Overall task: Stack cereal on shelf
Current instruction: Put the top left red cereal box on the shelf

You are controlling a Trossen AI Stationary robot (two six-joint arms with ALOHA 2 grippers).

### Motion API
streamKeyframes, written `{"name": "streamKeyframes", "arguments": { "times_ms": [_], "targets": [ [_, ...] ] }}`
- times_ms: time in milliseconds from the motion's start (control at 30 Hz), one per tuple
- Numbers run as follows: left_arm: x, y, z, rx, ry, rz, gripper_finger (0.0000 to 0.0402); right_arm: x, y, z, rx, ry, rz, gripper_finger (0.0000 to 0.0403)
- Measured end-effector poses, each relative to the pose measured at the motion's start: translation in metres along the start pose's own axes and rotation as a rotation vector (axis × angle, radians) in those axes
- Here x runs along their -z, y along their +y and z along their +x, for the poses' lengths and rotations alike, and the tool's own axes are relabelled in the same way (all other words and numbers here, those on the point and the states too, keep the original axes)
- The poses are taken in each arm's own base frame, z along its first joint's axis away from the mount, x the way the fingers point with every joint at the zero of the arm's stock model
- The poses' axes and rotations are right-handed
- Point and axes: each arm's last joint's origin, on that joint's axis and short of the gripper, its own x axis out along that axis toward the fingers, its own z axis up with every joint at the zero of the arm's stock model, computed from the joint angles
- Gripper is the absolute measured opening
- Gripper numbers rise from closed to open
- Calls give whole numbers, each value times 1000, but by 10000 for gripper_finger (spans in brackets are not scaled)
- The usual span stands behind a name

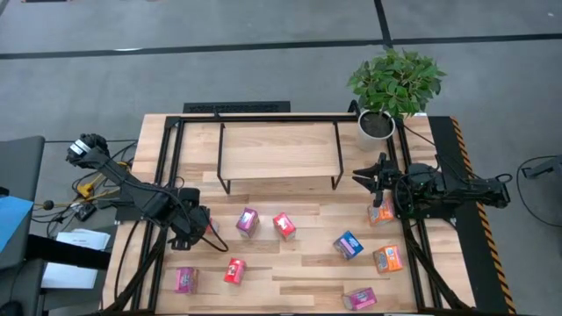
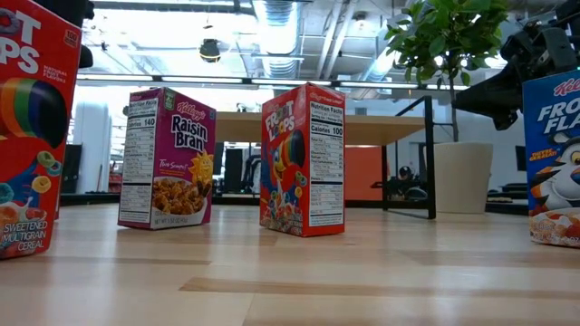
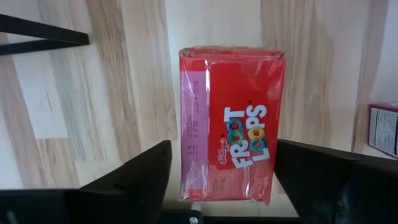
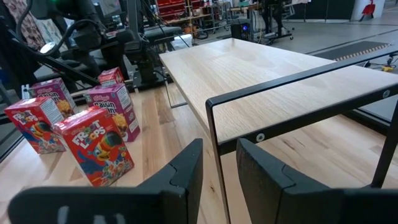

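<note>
Two pincers: left pincer (image 3: pixel 221 180) apart astride a red box (image 3: pixel 231 124), right pincer (image 4: pixel 219 171) narrowly apart at the shelf (image 4: pixel 267 74) edge

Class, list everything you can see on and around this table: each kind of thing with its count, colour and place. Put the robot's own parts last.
table: 1, light wood, under everything
shelf: 1, black tubing with a light board, far side of the table, nothing on it
potted plant: 1, green in a white pot, beside the shelf's right end
red cereal boxes: 3, red, one mid-table, one left of centre, one at the left arm
pink cereal boxes: 3, magenta-pink, spread across the table
orange-and-blue cereal boxes: 3, all on the right side
left claw: 1, dark, open, astride a red box
right claw: 1, dark, open, holding nothing, at the shelf's right end
</note>
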Motion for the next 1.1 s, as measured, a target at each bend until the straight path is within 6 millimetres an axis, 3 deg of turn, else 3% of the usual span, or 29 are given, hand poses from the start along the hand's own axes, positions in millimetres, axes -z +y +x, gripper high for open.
{"name": "streamKeyframes", "arguments": {
  "times_ms": [333,667,900,1100],
  "targets": [
    [0,0,0,2,-2,-1,171,0,0,0,0,2,-1,123],
    [-2,-1,-3,31,0,-59,160,1,0,0,2,8,-2,122],
    [-21,3,-33,66,-87,-121,159,1,0,0,3,9,-3,123],
    [-42,21,-71,35,-222,-200,159,1,0,0,4,9,-4,122]
  ]
}}
